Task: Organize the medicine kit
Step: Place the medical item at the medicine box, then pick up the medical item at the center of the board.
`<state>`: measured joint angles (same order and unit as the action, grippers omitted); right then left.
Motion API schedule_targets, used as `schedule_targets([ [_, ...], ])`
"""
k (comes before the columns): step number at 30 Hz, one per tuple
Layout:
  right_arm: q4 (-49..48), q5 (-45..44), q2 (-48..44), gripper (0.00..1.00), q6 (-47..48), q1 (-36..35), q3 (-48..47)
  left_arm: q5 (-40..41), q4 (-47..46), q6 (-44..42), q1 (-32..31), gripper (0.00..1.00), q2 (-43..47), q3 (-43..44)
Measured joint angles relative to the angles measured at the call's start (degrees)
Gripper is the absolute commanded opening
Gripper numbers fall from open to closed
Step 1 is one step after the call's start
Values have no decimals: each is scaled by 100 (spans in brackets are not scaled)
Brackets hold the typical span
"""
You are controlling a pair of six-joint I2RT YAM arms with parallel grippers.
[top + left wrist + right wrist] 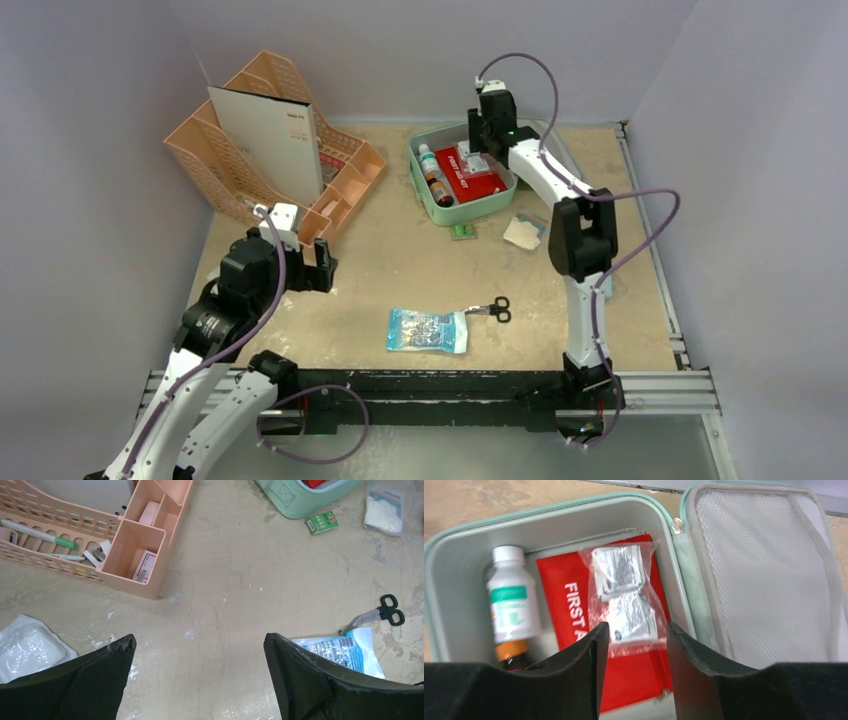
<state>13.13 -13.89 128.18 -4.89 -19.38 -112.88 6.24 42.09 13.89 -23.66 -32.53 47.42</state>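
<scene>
Hovering over the medicine kit (574, 517), which sits far back and slightly right of centre on the worktop (400, 260) w/ its lid (764, 570) open to the right, the R gripper (636, 627) shows its jaws parted. A clear wipe packet (624, 580) lies between them on the red pouch (569, 600). The packet looks let go and flat, though contact at its edges can't be ruled out. Its long axis runs along the fingers, not across the gap, so a straight lift-out should clear it.

L gripper (200, 639) is spread wide, holding nothing, near-left by the peach organizer (140, 582).

Prob. next pickups:
- Green box (322, 522) & gauze bag (384, 514), just near of the kit, R arm closer.
- Scissors (380, 612) & blue packet (345, 652), near-centre, between both arms.

Legible: "FIRST A…" in white on the pouch. The bottle (511, 605) has a green/white label, text too blurred. The blue packet's print is unreadable.
</scene>
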Motion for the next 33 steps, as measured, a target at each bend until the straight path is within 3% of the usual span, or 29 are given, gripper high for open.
schedule_targets([
  [6,13,153,-1429,57,-431,0,1141,-105,-42,7,0,99,-199,4],
  [15,400,140,-3042,56,-1067,0,3274,-1132,-254,7,0,99,-1054,339],
  [23,645,-186,-3364,56,-1665,0,4299,-1869,-490,-114,0,99,-2035,535],
  [33,144,-715,-3126,55,-2033,0,4741,-2055,-538,-173,0,99,-1757,398],
])
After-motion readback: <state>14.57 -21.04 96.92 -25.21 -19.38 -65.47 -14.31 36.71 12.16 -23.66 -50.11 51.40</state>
